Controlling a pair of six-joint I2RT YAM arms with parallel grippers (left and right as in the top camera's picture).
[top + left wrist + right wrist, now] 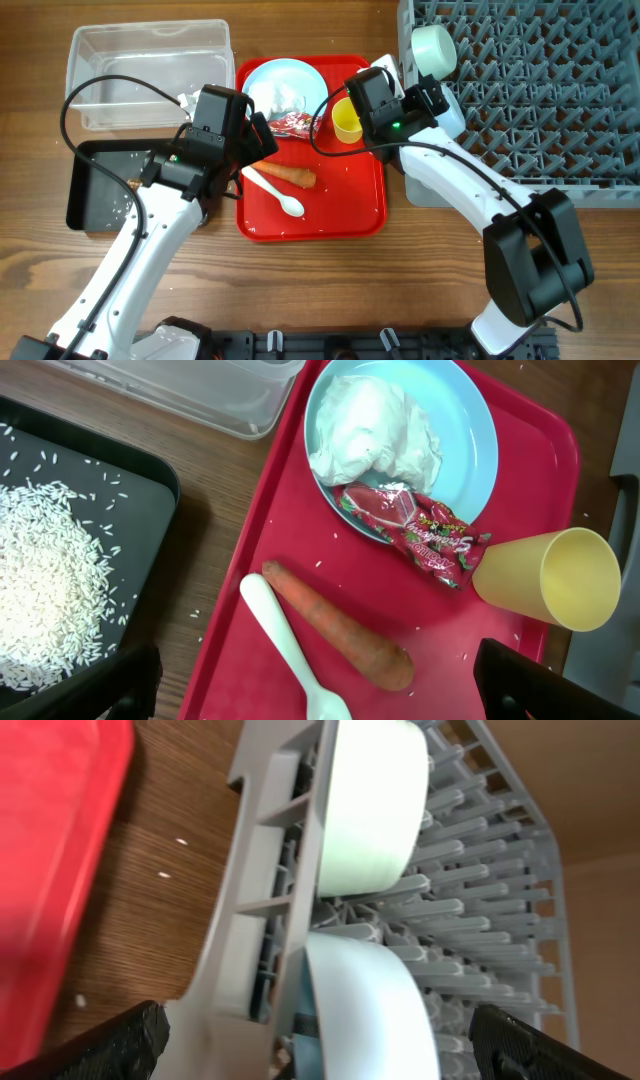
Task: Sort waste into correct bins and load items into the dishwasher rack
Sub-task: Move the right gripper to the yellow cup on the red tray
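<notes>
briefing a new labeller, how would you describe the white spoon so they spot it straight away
Find the flat red tray in the middle of the scene. On its half nearer the robot lies an orange carrot, and the white spoon lies close beside it. It is the only slim, hard white thing there; the other white thing, crumpled tissue, sits on the blue plate.

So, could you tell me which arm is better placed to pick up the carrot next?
Left, I'd say. The left gripper hangs open over the carrot on the red tray, with the black tray of rice beside it. The right gripper is open across at the rack, by the two bowls.
</notes>
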